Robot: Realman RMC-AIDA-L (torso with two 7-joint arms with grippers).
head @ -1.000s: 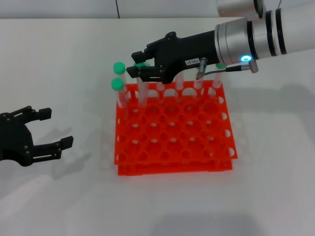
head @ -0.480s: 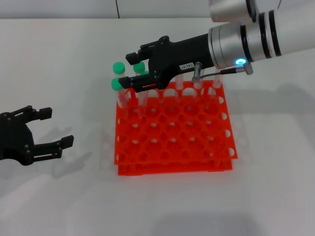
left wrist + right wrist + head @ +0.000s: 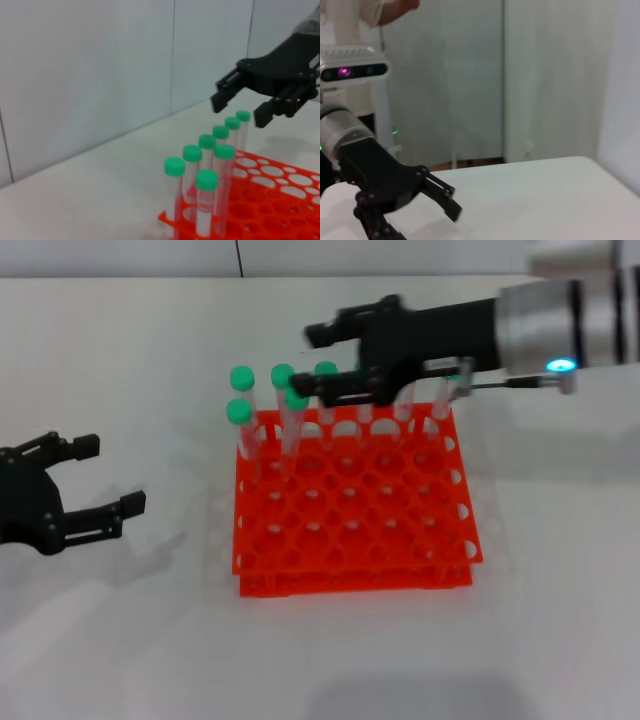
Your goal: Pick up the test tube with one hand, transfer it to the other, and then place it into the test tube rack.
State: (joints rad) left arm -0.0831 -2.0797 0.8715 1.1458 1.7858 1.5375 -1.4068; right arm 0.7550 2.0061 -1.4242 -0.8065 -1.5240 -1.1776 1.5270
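Test tubes with green caps stand upright along the far and left edges of the test tube rack (image 3: 352, 498) in the head view. Two test tubes sit in the second row near the far left corner, their caps just below and left of the right tool (image 3: 313, 363). That tool hangs above the rack's far edge with its two fingers spread apart and nothing between them. Its arm reaches in from the right, silver-white with a small lit dot. The orange-red rack rests on the white bench (image 3: 560, 570), most of its holes bare. The left tool (image 3: 108, 475) is low at the left side, well apart from the rack, with its fingers also spread wide and holding nothing.

From the left wrist view, the rack's corner (image 3: 260, 200) shows orange-red at the lower edge, and the green-capped tubes form a line running away from the camera. Two capped tubes stand just beside that line in the next row. The right tool (image 3: 239, 113) hovers above the farther caps, fingers apart, touching none of them. A pale wall stands behind the bench (image 3: 90, 195).

From the right wrist view, the left tool (image 3: 447, 202) appears farther off, black on a silver arm, above the white bench (image 3: 545, 200). Its fingers stand apart and it grips nothing. Neither rack nor tubes appear here.
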